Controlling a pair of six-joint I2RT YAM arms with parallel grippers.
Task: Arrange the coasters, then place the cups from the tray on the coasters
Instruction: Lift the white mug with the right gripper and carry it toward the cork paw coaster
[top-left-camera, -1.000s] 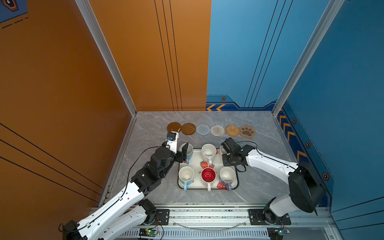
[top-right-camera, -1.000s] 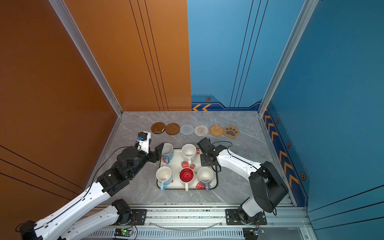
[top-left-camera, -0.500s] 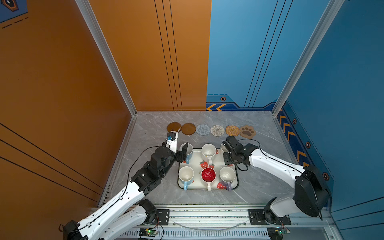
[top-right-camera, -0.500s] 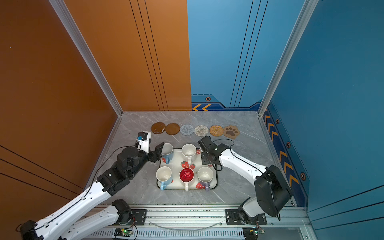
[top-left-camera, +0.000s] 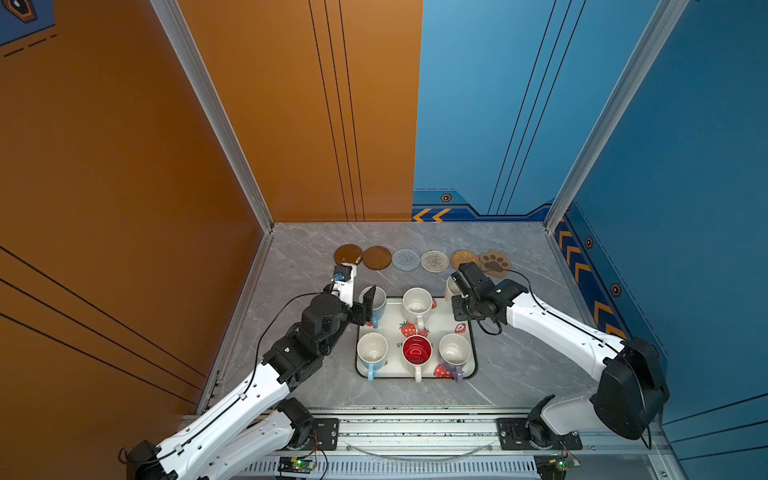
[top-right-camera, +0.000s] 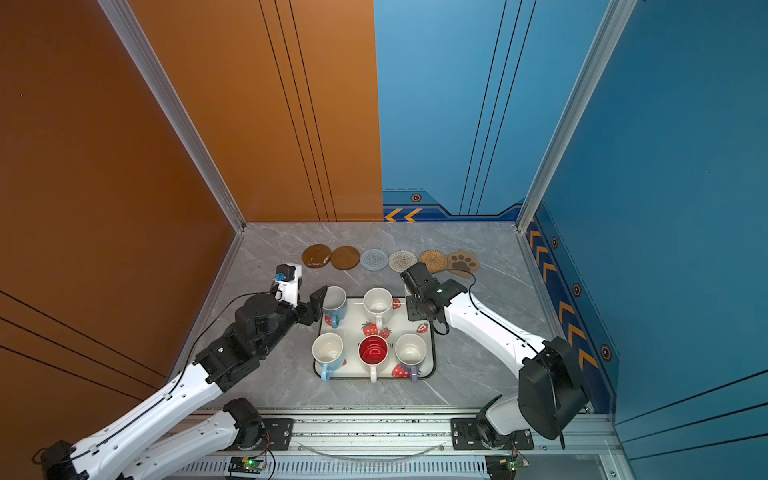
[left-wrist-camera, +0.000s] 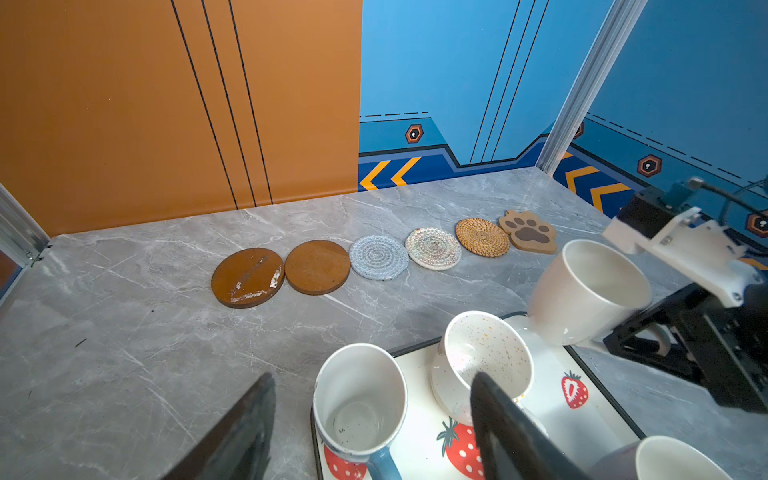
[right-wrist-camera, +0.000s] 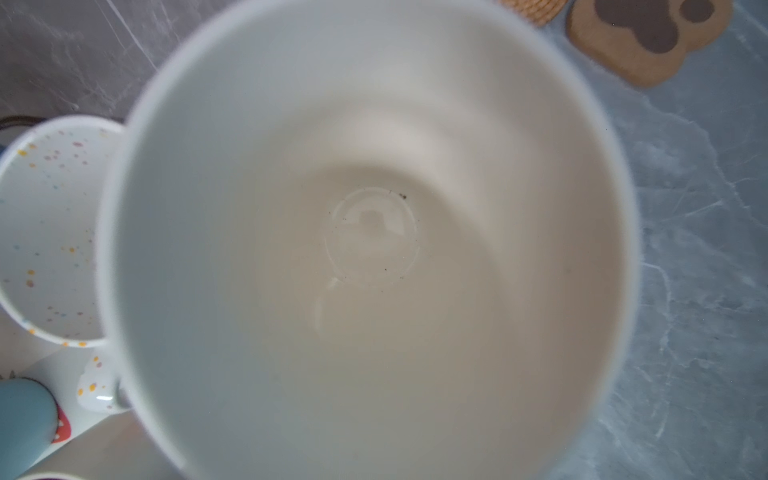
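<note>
One white cup hangs pinched in the right claw; lower it flat onto the paw coaster. The left claw is spread.

Both top views: the right gripper blocks most of the white cup, and its jaws can't be made out. It also covers part of the tan woven coaster. The red cup sits over most of the tray lettering.

Right wrist view: the white cup fills the frame, rim blurred, handle out of sight.

Left wrist view: the left gripper fingers and the lavender cup are cut off by the frame edge.
</note>
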